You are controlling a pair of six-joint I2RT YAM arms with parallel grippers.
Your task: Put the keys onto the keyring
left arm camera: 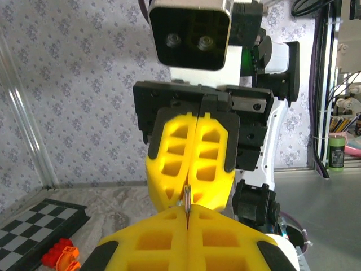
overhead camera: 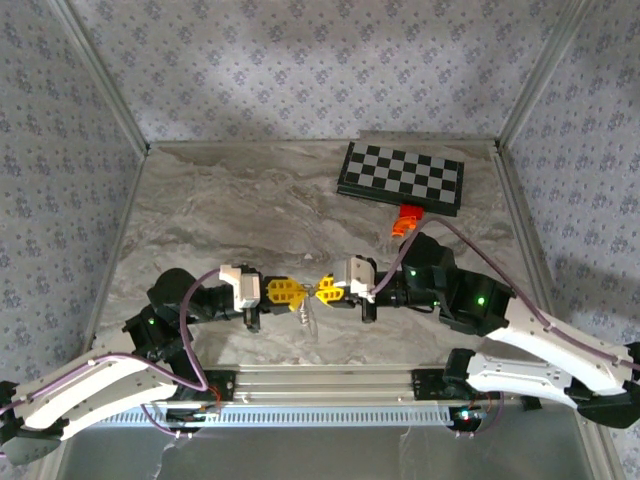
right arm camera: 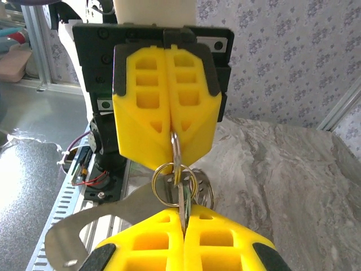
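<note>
top external: marbled table (overhead camera: 250, 205), floral-papered walls (overhead camera: 250, 60)

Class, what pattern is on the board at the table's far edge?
The board is black-and-white checkered, best in the top view.

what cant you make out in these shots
- Top view: thin silvery metal keyring too small to see if a key is threaded.
- Left wrist view: what the left gripper pinches is edge-on, a sliver between yellow pads.
- Right wrist view: small teal-green key mostly buried in the right gripper.
</note>
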